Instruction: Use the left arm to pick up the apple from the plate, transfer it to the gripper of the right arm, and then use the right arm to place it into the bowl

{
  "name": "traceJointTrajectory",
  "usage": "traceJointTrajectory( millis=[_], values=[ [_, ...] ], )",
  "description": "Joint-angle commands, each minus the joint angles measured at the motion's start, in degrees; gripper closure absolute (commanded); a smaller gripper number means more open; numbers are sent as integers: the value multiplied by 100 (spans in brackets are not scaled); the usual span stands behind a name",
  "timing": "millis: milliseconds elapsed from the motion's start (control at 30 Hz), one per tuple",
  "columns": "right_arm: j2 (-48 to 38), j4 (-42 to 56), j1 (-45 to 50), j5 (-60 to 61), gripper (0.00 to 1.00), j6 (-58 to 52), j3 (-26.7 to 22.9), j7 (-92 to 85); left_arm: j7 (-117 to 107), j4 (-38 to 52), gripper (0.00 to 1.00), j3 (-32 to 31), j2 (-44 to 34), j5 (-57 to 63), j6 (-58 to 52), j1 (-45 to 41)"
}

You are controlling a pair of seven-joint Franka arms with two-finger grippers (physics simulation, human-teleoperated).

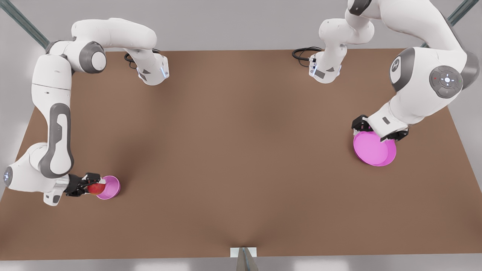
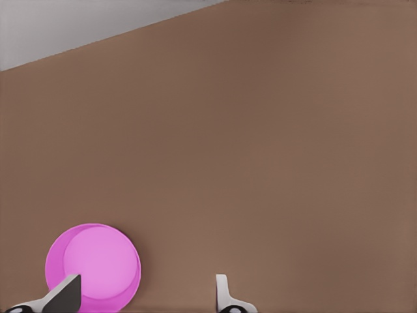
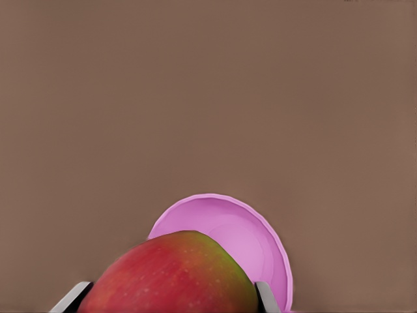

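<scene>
The red apple (image 1: 96, 188) (image 3: 172, 277) is held in my right gripper (image 1: 91, 187) (image 3: 171, 297), which is shut on it at the front view's lower left. It hangs at the rim of the small deep pink bowl (image 1: 112, 187) (image 3: 244, 235), on the side toward the arm. At the front view's right, my left gripper (image 1: 377, 130) (image 2: 143, 300) hovers over the far edge of the wide pink plate (image 1: 374, 150) (image 2: 92, 266). Its fingers (image 2: 223, 293) are open with nothing between them. The plate holds nothing.
The brown table (image 1: 241, 150) stretches wide between the two dishes. Black cables (image 1: 303, 52) lie by the arm bases at the back edge. A small white bracket (image 1: 243, 253) sits at the middle of the front edge.
</scene>
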Motion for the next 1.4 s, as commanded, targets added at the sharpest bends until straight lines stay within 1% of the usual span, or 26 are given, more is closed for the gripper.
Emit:
traceJointTrajectory(
  millis=[0,333,367,400,567,600,633,667,700,733,767,800,833,867,933,967,1067,1100,1133,1167,1200,1267,1367],
  values=[
    [54,72,0,-187,10,11,1,-22,-1075,3,0,0,-20,-5,-2,9],
    [230,116,0,-187,8,38,-7,-30,-1075,-6,0,53,24,-32,200,79],
    [230,116,0,-187,6,29,-7,-13,-1075,-6,0,53,24,-49,209,114],
    [230,116,0,-187,0,29,-7,5,-1075,-6,0,53,42,-58,209,184],
    [195,116,9,-187,0,-15,-7,22,-1075,-15,0,53,42,-58,209,193],
    [142,116,53,-344,0,-15,1,144,-1075,-15,0,53,42,-58,209,193],
    [2,116,132,-713,0,-24,98,758,-1075,-15,0,53,51,-58,209,193],
    [-489,116,404,-1152,0,-50,98,1295,-1075,-15,0,53,60,-110,209,193],
    [-1034,116,703,-1618,1,-401,72,1911,-1075,-15,0,53,60,-128,209,255],
    [-1808,116,1046,-2278,0,-788,72,2500,-1075,-15,0,53,60,-190,209,272],
    [-2309,99,1301,-2612,0,-1122,89,3159,-1075,-24,0,53,60,-190,209,307],
    [-2565,29,1494,-2701,0,-1614,159,4081,-1075,-24,0,53,60,-199,209,307],
    [-2811,-156,1407,-2377,0,-2036,494,5224,-1075,-33,0,53,60,-199,209,307],
    [-2881,-323,1196,-1936,0,-2019,502,5375,-1075,-24,0,44,68,-181,226,281],
    [-2820,-253,1240,-2129,0,-2001,511,5322,-952,-24,0,0,60,-172,244,237],
    [-2820,-7,1213,-2094,0,-2098,511,5313,-794,-24,0,0,60,-190,262,237],
    [-2838,28,1240,-2111,0,-2072,538,5331,-626,-24,0,9,60,-269,367,246],
    [-2881,20,1265,-2068,0,-2028,477,5322,-626,-24,0,9,68,-286,455,246],
    [-3338,-322,1975,-2059,0,-1931,-329,5392,-626,-33,0,18,77,-374,473,263],
    [-3347,-367,2101,-2024,0,-1931,-552,5384,-635,-33,0,18,103,-374,473,264],
    [-3356,-437,2101,-2015,0,-1914,-631,5392,-653,-33,0,27,112,-357,481,281],
    [-3655,-974,2400,-2006,0,-1606,-974,5375,-670,-33,0,44,218,-357,490,395],
    [-3479,-859,2435,-2006,0,-1615,-921,5401,-679,-33,0,53,218,-339,481,387]
  ],
)
